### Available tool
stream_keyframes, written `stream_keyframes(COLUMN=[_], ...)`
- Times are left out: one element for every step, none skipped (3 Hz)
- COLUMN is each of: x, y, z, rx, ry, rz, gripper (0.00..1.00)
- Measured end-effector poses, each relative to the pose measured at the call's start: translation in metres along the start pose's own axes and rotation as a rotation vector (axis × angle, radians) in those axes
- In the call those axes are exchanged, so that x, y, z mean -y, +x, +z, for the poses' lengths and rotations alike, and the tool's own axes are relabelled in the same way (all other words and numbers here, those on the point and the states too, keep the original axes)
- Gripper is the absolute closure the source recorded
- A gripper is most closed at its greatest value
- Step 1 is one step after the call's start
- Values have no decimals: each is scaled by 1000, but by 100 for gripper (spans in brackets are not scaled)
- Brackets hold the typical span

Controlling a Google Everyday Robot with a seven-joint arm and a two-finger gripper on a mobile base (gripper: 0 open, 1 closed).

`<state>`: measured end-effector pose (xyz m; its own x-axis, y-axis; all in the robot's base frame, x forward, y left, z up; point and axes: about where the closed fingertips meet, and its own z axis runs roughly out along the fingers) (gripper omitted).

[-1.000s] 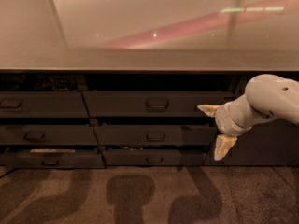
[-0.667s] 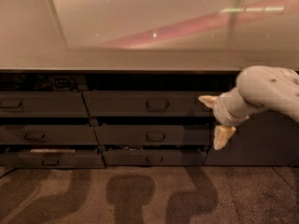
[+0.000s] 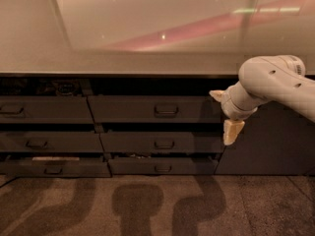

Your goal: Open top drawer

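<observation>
Under the front edge of the table (image 3: 147,65), right of its middle, the top drawer (image 3: 123,109) shows its long dark front, with a small loop handle (image 3: 166,110) at the centre. The gripper (image 3: 223,114) hangs at the right end of that front, well apart from the handle, with its two pale fingers (image 3: 231,132) spread wide and holding nothing. Whether it touches the front cannot be told. Another drawer (image 3: 44,111) sits to the left.

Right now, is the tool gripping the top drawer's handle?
No, the open tool hangs by the right end of the top drawer, well clear of its handle.
</observation>
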<state>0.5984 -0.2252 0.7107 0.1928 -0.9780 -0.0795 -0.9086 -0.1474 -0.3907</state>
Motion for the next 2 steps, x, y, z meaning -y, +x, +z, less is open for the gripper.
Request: stream_keyframes(x=[-1,-18], y=[1,6], z=[1,12], rx=[58,229], ry=[-13,-67], rz=[6,32], gripper=[0,0])
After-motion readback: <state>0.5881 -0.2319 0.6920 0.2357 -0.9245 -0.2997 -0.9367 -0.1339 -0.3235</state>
